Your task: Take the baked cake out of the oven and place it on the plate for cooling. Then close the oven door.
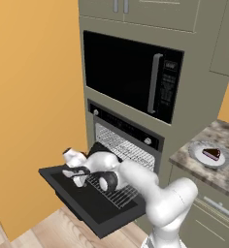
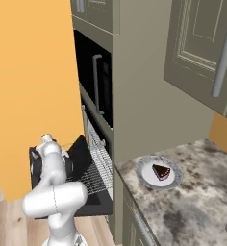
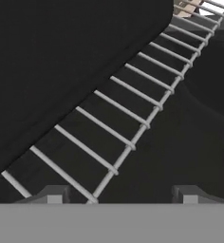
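Black oven door (image 1: pixel 94 206) lowered flat (rack (image 1: pixel 117 193) overhanging); gripper (image 3: pixel 118 194) above.

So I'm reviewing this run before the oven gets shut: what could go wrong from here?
1. The wire rack is pulled out over the open oven door. Lifting the door now would likely jam against it.
2. The gripper hangs low over the rack with its fingertips apart; closing there could snag a bar.
3. The cake already sits on the plate, close to the counter's edge, so a wide arm swing could knock it.
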